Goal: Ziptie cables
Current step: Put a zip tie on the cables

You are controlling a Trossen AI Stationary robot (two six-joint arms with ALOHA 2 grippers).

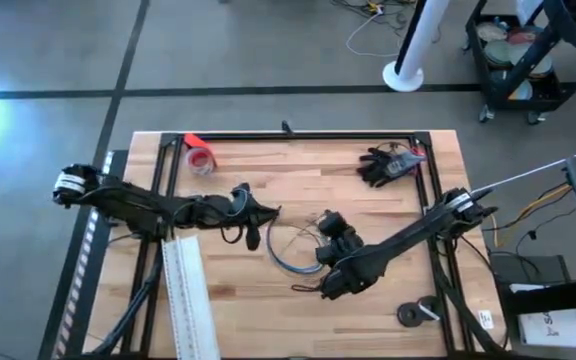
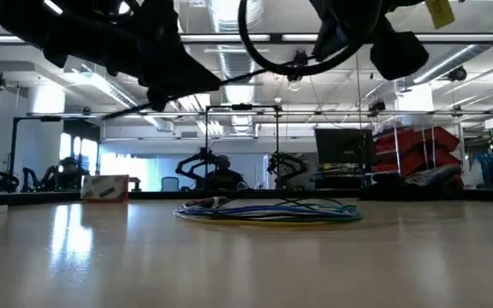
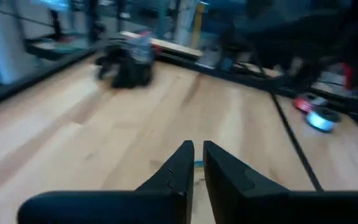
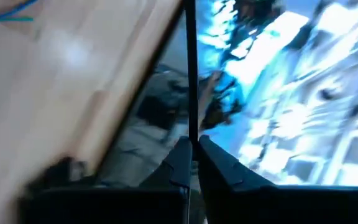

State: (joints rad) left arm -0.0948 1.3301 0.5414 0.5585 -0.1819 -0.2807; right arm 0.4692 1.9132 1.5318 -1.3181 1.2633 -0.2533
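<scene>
The cables (image 1: 293, 252) lie in a loose blue, green and dark coil on the middle of the wooden table, flat on the boards in the low view (image 2: 268, 210). My left gripper (image 1: 254, 228) hovers just left of the coil, its fingers (image 3: 197, 158) almost together with nothing plainly between them. Right of the coil, my right gripper (image 1: 334, 232) is shut (image 4: 193, 152) on a thin dark strip that looks like a ziptie (image 4: 189, 68). Both grippers are above the table in the low view. My right gripper pinches one end of the thin dark strip (image 4: 190, 134) between its two fingers. The strip runs straight out past the fingertips, along the fingers, clear of the table.
A long flat white strip (image 1: 188, 300) lies at the near left. A red tape roll (image 1: 200, 157) sits at the far left, a black glove-like heap (image 1: 383, 165) at the far right, and a round black piece (image 1: 413, 315) at the near right. A black frame (image 1: 298, 135) edges the table.
</scene>
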